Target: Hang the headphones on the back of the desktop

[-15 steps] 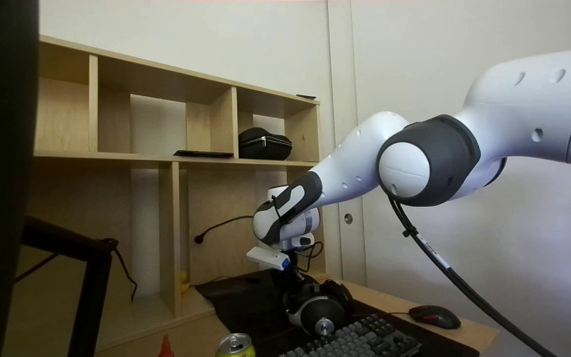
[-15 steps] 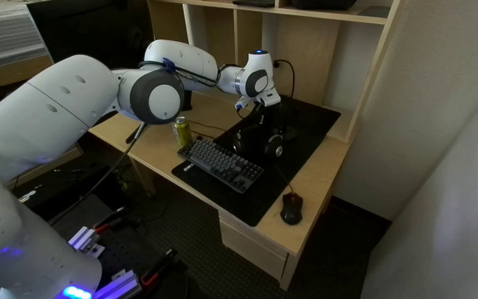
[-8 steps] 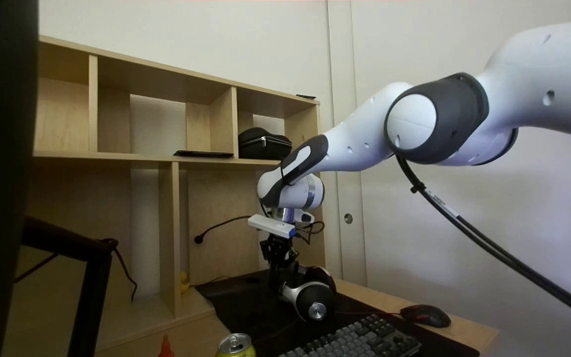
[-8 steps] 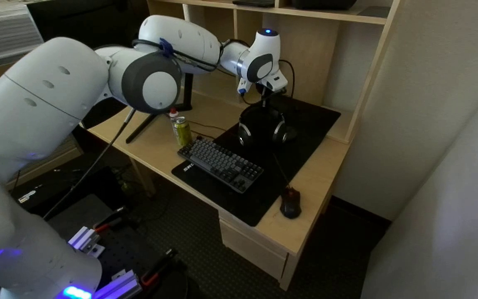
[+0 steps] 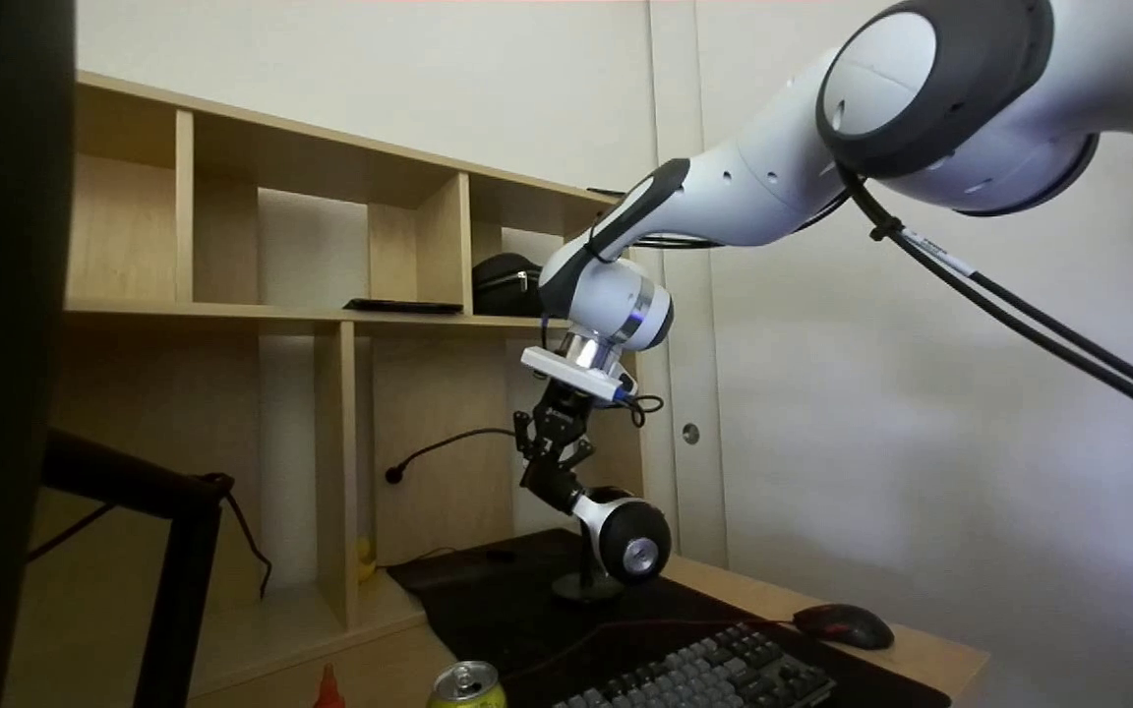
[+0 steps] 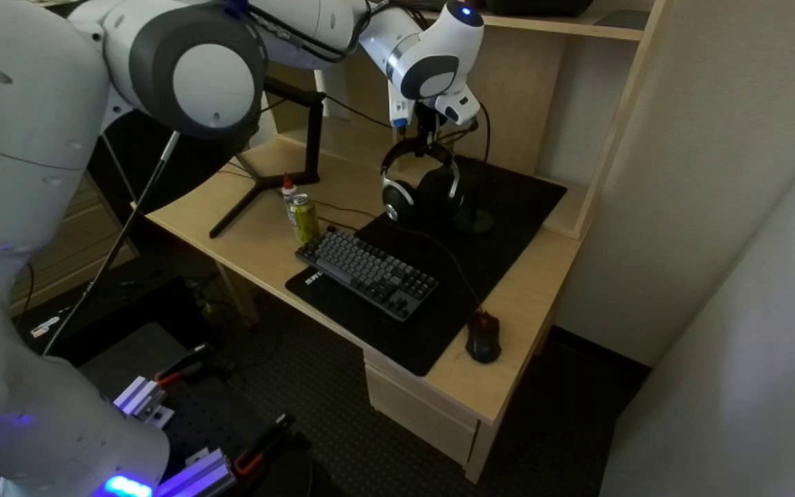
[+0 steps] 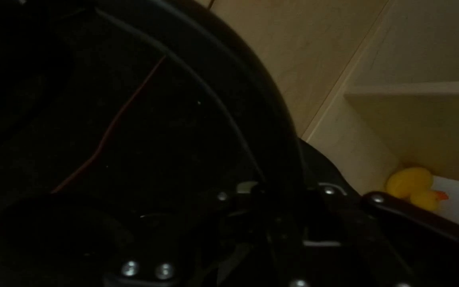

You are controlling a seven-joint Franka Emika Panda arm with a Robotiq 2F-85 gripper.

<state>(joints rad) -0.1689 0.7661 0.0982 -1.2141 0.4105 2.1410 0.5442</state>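
The black, jointed gripper (image 5: pixel 552 462) was pinched on the padded, curved black headband (image 6: pixel 399 147) of the black, silver-ringed headphones (image 5: pixel 630 539). They hung right under it, band on top, with the round cups (image 6: pixel 399 200) slanting down and away from the big, flat, dark desktop screen (image 5: pixel 6 295). They seemed clear of the thin black mat (image 5: pixel 488 600) below. The screen stood well apart from the gripper, near the left edge of an exterior view. Its back, with a slim, bent black stand arm (image 5: pixel 134 482), faced the gripper, so the next move likely had to go that way.
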